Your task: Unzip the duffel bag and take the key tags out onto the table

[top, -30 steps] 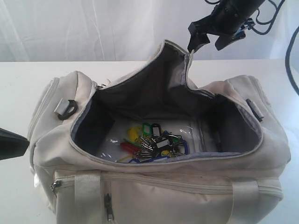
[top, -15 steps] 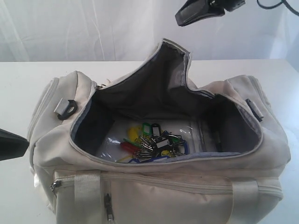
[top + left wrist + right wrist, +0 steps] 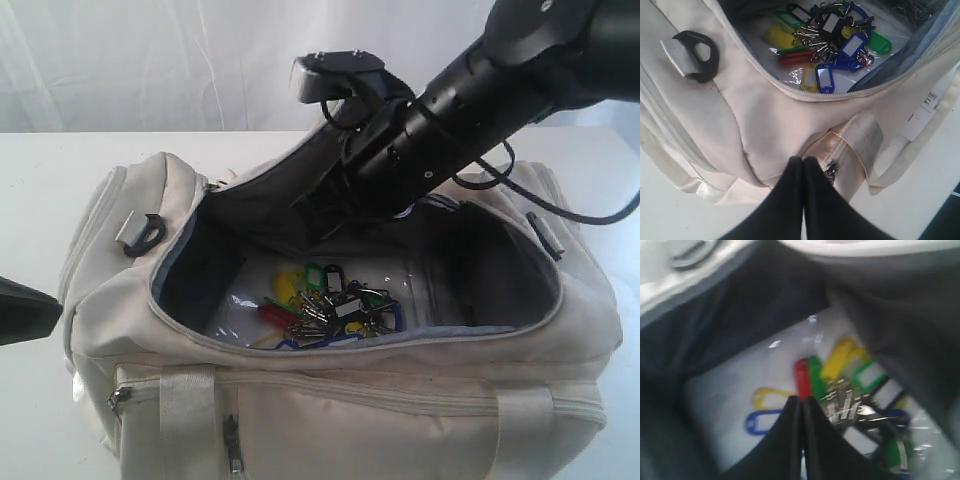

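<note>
While the left gripper (image 3: 802, 162) stays at the left end of the duffel bag (image 3: 380, 410), jaws pressed together on the bag's fabric, the right gripper (image 3: 801, 401) has come down from high up into the bag's open mouth. Its jaws are together too, just over the key tags (image 3: 325, 305) on the bag floor. The rim gapes wide around the arm. White table (image 3: 40, 190) shows to the left.

- Right wrist view is blurred: the key tags (image 3: 840, 385) smear together and their rings cannot be told apart.
- Exterior view: the right jaws are lost against the duffel bag's (image 3: 400, 420) dark lining.
- The bag's lower part and the left jaws are cut off by edges.
- The white label's (image 3: 925, 107) print is too small to read.
</note>
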Tool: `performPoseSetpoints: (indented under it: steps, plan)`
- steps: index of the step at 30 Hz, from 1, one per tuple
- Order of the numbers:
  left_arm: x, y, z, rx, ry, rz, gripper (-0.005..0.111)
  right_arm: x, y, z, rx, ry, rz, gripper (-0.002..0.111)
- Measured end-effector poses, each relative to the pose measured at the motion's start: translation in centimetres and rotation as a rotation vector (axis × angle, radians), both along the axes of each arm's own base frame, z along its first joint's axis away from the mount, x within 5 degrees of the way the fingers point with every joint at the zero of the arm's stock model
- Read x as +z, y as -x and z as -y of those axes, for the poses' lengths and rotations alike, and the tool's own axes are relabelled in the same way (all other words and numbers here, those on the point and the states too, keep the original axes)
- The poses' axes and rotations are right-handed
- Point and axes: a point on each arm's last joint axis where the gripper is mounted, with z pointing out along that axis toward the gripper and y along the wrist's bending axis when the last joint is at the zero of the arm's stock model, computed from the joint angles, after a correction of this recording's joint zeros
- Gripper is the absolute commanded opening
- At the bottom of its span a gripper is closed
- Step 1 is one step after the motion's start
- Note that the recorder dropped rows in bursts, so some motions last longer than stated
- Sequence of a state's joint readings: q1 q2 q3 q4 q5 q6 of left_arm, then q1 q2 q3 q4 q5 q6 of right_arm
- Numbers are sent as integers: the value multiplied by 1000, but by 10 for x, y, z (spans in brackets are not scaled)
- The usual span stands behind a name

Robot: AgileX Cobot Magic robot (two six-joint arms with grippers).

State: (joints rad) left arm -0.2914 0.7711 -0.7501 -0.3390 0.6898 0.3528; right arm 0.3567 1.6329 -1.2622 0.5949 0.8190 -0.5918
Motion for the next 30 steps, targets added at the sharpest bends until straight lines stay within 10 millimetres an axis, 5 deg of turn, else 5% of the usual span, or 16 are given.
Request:
performPoseSetpoints:
  steps: [14, 21, 25, 30]
  plan:
    - [0, 0, 1, -5, 8, 0, 0, -37, -57, 80, -536, 297, 107, 0]
    - [1, 0, 1, -15, 10, 4, 0, -50, -63, 85, -548, 311, 86, 0]
    - [1, 0, 1, -19, 6, 7, 0, -29, -57, 86, -551, 293, 128, 0]
    - [2, -1, 1, -25, 0, 31, 0, 33, -25, 91, -554, 227, 242, 0]
